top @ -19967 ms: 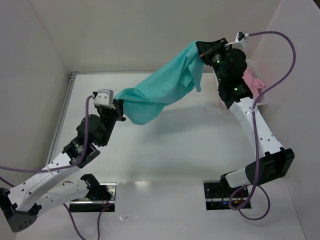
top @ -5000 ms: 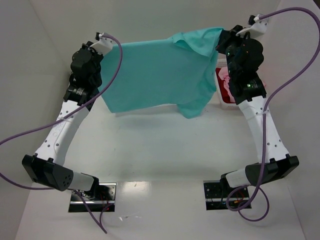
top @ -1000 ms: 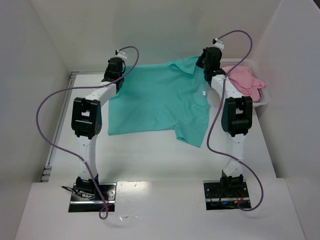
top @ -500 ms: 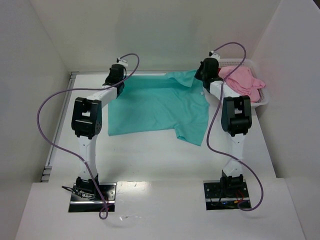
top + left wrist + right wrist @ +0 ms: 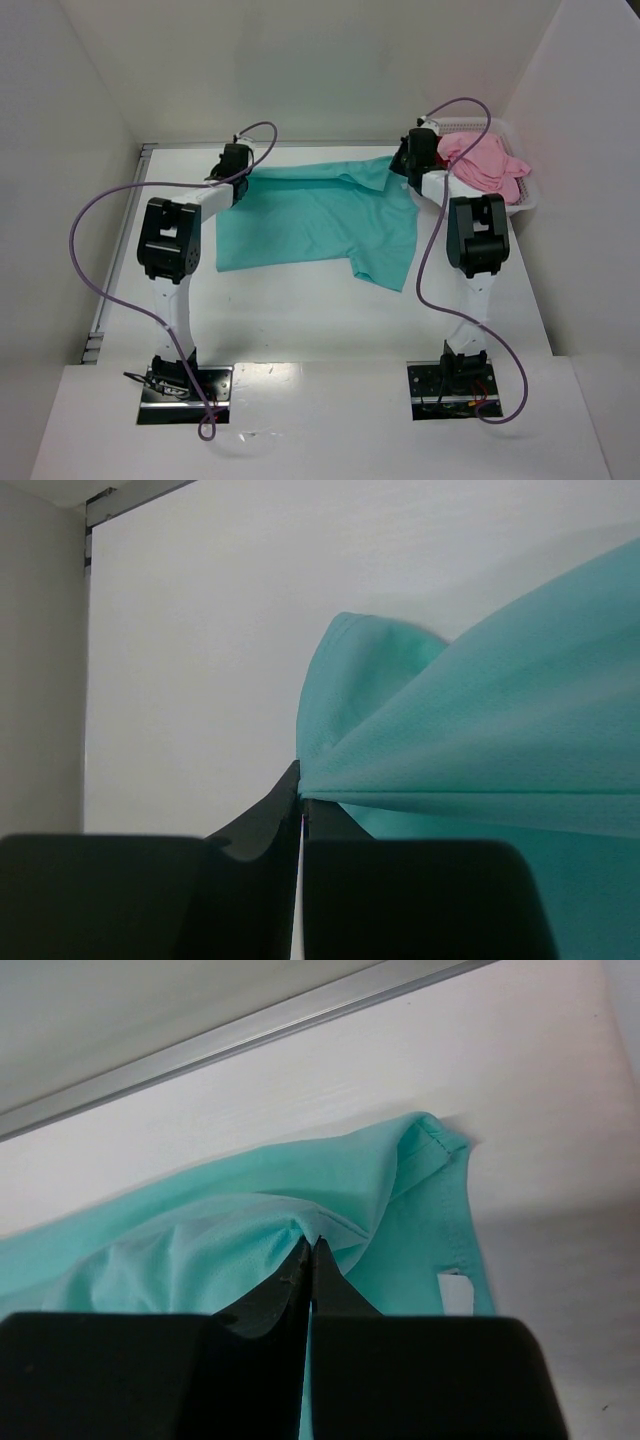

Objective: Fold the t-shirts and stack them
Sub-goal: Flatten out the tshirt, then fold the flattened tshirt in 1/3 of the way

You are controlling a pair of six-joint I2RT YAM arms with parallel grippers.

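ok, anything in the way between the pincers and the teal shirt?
Nothing visible. The left pincer and the right pincer are each shut directly on the far edge of the teal shirt, cloth pinched between the fingertips.

Robotics lab test cell: plain white panel walls (image 5: 300, 60) around a white tabletop (image 5: 300, 310); two white-and-black jointed robot arms (image 5: 178, 305), purple cables (image 5: 418, 272), bolted metal base plates (image 5: 215, 388)

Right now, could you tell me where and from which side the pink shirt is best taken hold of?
Probably a raised fold on top of the heap, taken from straight above. The pink shirt lies crumpled in the basket, bulging over its rim. The walls would therefore block a sideways approach, and no hem or collar shows clearly enough to pick out.
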